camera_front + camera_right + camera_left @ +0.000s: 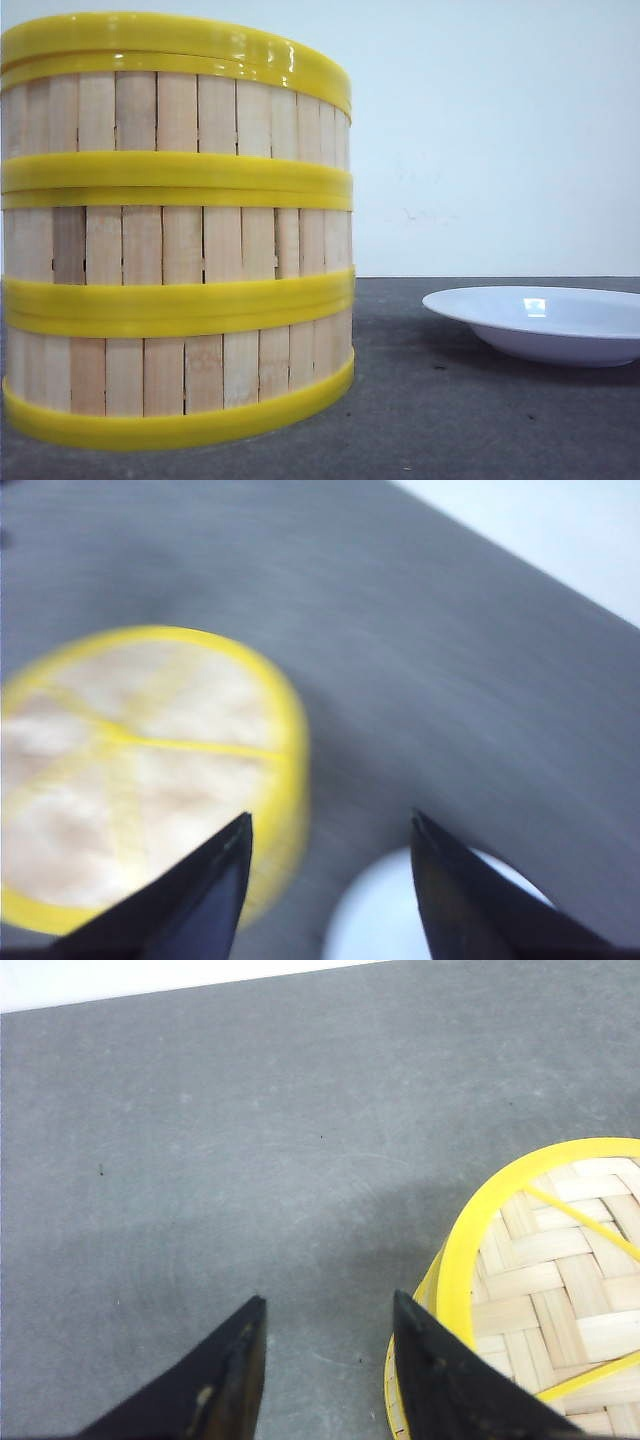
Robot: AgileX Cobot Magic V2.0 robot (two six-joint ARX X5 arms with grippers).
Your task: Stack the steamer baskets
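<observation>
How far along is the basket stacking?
Looks done: the front view shows three steamer baskets in one stack on the table, yellow rims meeting, beside the white plate. In hand: nothing. The left pincer and right pincer are both open, empty and above the stack. Left: nothing visible. A lid shows in both wrist views.

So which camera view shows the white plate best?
The front view. There the white plate is sharp and seen from the side, resting on the table to the right of the steamer baskets, though its right edge is cut off. The right wrist view shows only a blurred white piece between the tool's fingers. The left wrist view does not show it.
</observation>
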